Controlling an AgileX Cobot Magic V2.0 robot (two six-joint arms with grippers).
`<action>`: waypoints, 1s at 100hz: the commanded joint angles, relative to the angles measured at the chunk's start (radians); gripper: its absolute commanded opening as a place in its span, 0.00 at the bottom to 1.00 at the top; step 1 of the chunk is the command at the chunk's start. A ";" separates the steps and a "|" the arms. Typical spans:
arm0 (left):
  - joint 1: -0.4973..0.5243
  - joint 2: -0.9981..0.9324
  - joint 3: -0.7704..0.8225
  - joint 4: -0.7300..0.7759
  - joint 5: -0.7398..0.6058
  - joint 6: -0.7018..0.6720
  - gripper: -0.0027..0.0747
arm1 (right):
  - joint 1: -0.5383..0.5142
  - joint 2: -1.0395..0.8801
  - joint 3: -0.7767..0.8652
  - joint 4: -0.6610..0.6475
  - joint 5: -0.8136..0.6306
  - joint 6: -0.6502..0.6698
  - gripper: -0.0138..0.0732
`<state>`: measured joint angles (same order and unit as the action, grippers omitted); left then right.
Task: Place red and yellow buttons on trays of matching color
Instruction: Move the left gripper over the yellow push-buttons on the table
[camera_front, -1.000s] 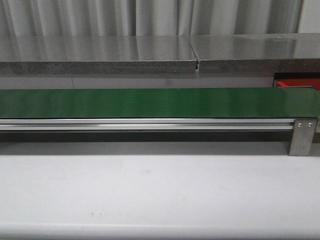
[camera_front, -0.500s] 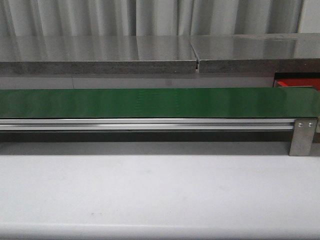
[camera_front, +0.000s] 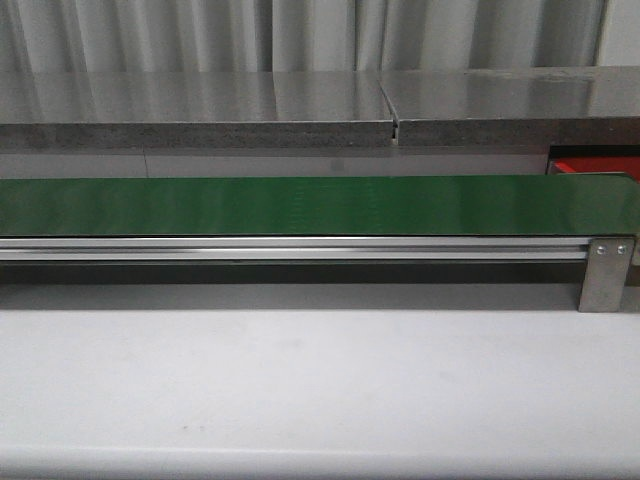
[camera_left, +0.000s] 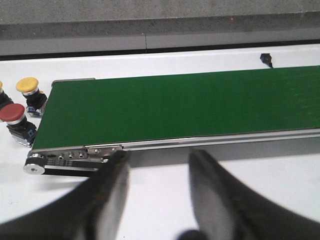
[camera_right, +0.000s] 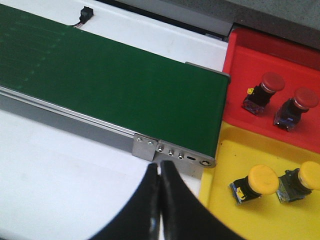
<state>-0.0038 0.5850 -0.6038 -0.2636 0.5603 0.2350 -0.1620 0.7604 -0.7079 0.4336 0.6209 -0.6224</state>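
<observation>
In the left wrist view a red button (camera_left: 12, 114) and a yellow button (camera_left: 27, 86) stand on the white table beside the end of the green belt (camera_left: 175, 105). My left gripper (camera_left: 159, 156) hangs open and empty over the table in front of the belt rail. In the right wrist view the red tray (camera_right: 280, 55) holds two red buttons (camera_right: 272, 81) (camera_right: 304, 98). The yellow tray (camera_right: 240, 220) holds two yellow buttons (camera_right: 262, 179) (camera_right: 310, 176). My right gripper (camera_right: 159, 166) is shut on nothing, close to the belt's end bracket. Neither gripper shows in the front view.
The green belt (camera_front: 300, 205) runs across the front view on an aluminium rail with a metal bracket (camera_front: 605, 272) at its right end. A corner of the red tray (camera_front: 595, 165) shows behind it. A small black connector (camera_left: 266, 59) lies beyond the belt.
</observation>
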 joint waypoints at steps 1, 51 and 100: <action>-0.007 0.005 -0.026 -0.009 -0.053 0.000 0.76 | 0.002 -0.006 -0.026 0.020 -0.061 -0.012 0.02; 0.108 0.135 -0.219 0.035 -0.099 -0.152 0.74 | 0.002 -0.006 -0.026 0.020 -0.061 -0.012 0.02; 0.410 0.776 -0.792 -0.043 0.054 -0.152 0.74 | 0.002 -0.006 -0.026 0.020 -0.061 -0.012 0.02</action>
<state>0.3841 1.2789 -1.2854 -0.2850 0.6636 0.0942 -0.1620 0.7604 -0.7079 0.4336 0.6209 -0.6224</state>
